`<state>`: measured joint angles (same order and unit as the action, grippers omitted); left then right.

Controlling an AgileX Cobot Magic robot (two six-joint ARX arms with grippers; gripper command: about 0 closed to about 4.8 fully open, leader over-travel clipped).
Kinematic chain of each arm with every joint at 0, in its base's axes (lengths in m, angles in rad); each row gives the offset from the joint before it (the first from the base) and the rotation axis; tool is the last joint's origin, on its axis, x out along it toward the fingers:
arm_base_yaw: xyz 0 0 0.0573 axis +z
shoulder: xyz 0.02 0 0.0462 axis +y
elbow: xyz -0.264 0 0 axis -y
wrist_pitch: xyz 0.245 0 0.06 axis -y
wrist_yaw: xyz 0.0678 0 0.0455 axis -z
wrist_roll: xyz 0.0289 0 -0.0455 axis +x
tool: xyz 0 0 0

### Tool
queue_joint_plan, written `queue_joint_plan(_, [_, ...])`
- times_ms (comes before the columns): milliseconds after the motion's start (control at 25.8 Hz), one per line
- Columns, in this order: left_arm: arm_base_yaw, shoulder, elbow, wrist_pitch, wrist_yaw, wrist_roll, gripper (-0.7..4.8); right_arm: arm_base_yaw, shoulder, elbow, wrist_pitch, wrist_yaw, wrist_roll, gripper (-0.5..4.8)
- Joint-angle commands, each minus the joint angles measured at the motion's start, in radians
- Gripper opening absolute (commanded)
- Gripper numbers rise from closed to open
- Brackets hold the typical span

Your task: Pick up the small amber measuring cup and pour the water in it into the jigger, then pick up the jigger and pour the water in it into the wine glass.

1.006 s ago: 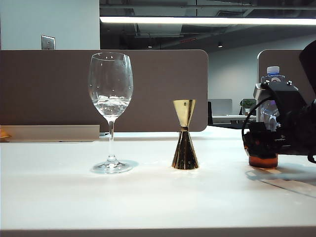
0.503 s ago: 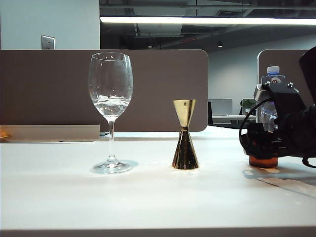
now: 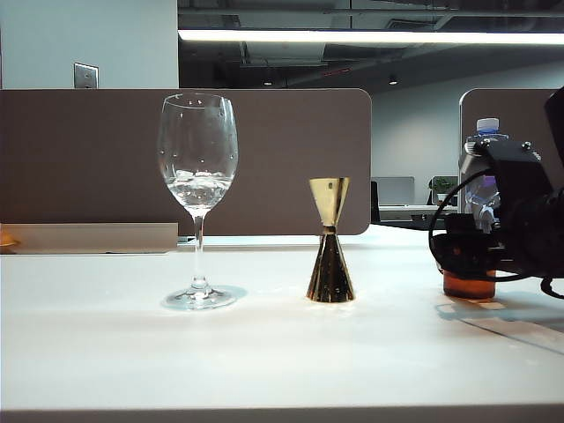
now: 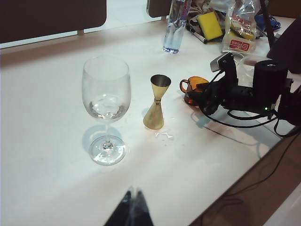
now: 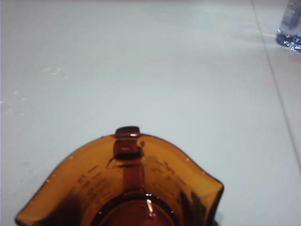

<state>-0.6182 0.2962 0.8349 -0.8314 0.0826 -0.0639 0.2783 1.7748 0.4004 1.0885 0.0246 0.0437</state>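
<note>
Amber cup [image 3: 469, 284] sits on the table [image 3: 264, 352] between the right gripper's fingers (grip state unclear), jigger [image 3: 330, 240] beside it toward the wine glass [image 3: 197, 198]; left gripper [image 4: 133, 207], seemingly closed, hangs well apart.

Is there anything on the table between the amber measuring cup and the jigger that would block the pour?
Nothing visible: bare table lies between the small amber measuring cup, at the right gripper, and the jigger. The wine glass stands beyond the jigger.
</note>
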Motion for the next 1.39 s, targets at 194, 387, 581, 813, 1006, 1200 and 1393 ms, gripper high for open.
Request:
queue_joint_plan(194, [-0.001,0.000,0.004,0.008,0.000,0.004,-0.02,0.001,-0.003,0.000,0.015,-0.005,0.008,2.91])
queue_joint_plan(387, [-0.001,0.000,0.004,0.008,0.000,0.004,-0.02,0.001,-0.003,0.002,0.015,-0.001,0.006,1.78])
queue_joint_plan(581, [-0.001,0.000,0.004,0.008,0.000,0.004,-0.02,0.006,-0.019,0.005,-0.002,0.002,-0.032,0.71])
queue_joint_plan(813, [-0.001,0.000,0.004,0.008,0.000,0.004,-0.02,0.013,-0.182,0.074,-0.226,0.003,-0.076,-0.06])
queue_joint_plan(1006, [-0.001,0.000,0.004,0.008,0.000,0.004,-0.02,0.046,-0.301,0.214,-0.470,0.025,-0.078,-0.06])
queue_joint_plan(1200, [-0.001,0.000,0.004,0.008,0.000,0.004,-0.02,0.116,-0.319,0.384,-0.686,0.032,-0.080,-0.06])
queue_joint_plan(1393, [-0.001,0.000,0.004,0.008,0.000,0.004,-0.02,0.154,-0.319,0.465,-0.783,0.071,-0.182,-0.06])
